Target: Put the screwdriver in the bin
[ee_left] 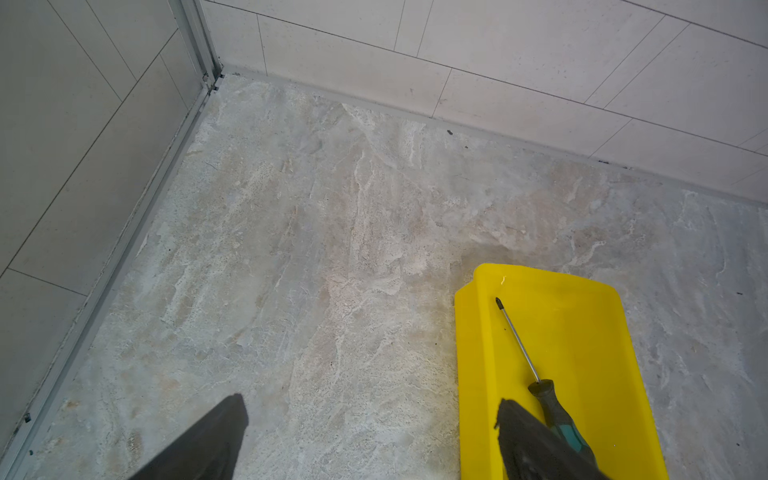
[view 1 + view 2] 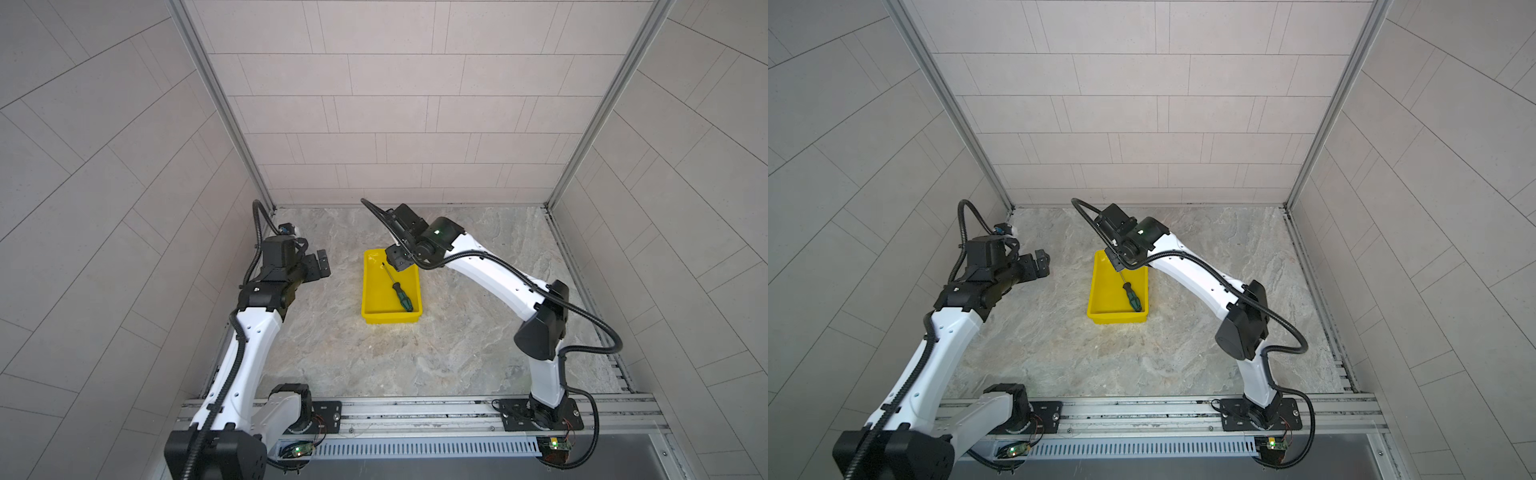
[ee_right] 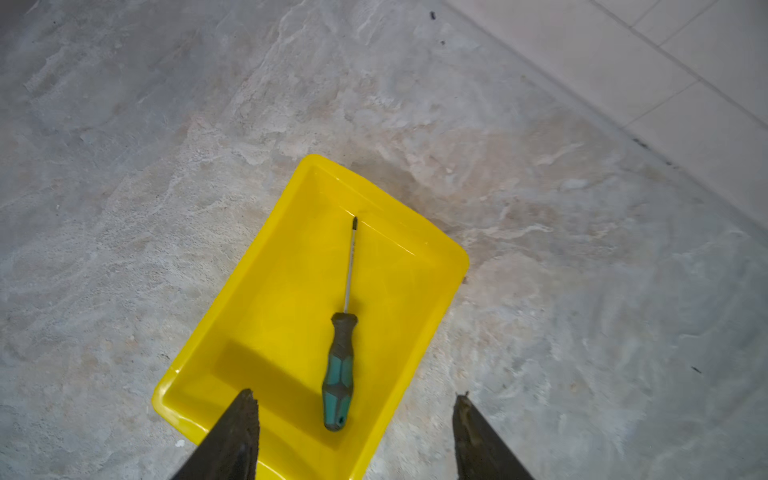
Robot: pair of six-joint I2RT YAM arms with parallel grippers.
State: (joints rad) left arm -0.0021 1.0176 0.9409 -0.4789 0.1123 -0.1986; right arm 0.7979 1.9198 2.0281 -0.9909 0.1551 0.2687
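Observation:
The screwdriver point(image 2: 401, 296) point(image 2: 1133, 297), with a green and black handle and a thin metal shaft, lies flat inside the yellow bin point(image 2: 376, 291) point(image 2: 1104, 293), handle toward the near end. My right gripper point(image 2: 397, 259) hovers above the bin's far end, open with nothing between its fingers. In the right wrist view the screwdriver point(image 3: 340, 365) lies loose on the bin floor point(image 3: 282, 299), below the spread right gripper point(image 3: 355, 395). My left gripper point(image 2: 322, 265) point(image 2: 1042, 262) stands open and empty to the left of the bin. In the left wrist view one finger of the left gripper point(image 1: 372, 401) overlaps the screwdriver point(image 1: 517, 338) in the bin point(image 1: 582, 332).
The bin sits mid-table on a marbled stone surface point(image 2: 457, 332). Tiled walls with metal corner posts point(image 2: 224, 104) close in the back and sides. A metal rail point(image 2: 415, 411) carrying both arm bases runs along the front.

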